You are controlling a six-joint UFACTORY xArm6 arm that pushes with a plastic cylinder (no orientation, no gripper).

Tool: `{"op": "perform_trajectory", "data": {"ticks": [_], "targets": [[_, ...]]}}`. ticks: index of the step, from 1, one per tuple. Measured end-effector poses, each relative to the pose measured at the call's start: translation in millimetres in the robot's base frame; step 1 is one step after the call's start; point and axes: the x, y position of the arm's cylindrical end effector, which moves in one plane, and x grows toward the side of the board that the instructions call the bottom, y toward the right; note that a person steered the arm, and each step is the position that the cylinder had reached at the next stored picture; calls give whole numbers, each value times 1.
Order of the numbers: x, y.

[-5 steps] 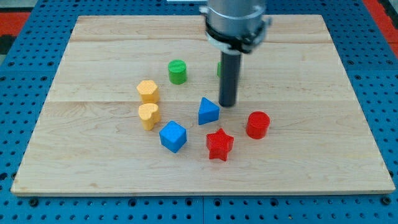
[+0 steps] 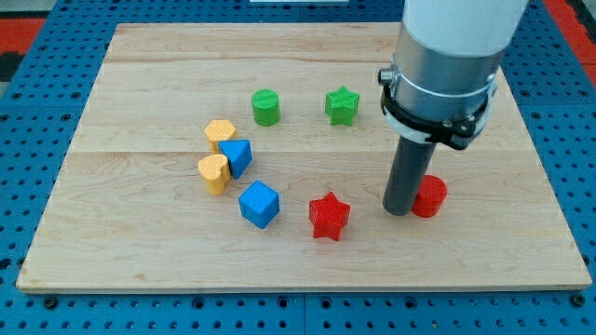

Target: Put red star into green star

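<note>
The red star [image 2: 329, 216] lies on the wooden board [image 2: 140, 74] at the lower middle. The green star [image 2: 342, 105] lies above it, toward the view's top. My tip [image 2: 399, 210] rests on the board to the right of the red star, with a gap between them. It stands close against the left side of the red cylinder [image 2: 430, 196] and well below the green star.
A green cylinder [image 2: 265, 106] lies left of the green star. A blue triangular block [image 2: 237, 156] sits between two yellow blocks [image 2: 220, 134] [image 2: 213, 173] at the left. A blue cube [image 2: 259, 204] lies left of the red star.
My tip has moved right and down, from above the red star to beside the red cylinder, which now lies further right. The blue triangular block has moved left, against the yellow blocks. The green star now shows.
</note>
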Motion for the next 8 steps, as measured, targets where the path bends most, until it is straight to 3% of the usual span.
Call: {"op": "perform_trajectory", "data": {"ticks": [1,2,4,5,6,7,8], "targets": [[35,0],[62,-36],[-3,-55],[43,-23],[40,-86],[11,-107],[-31,-84]]}}
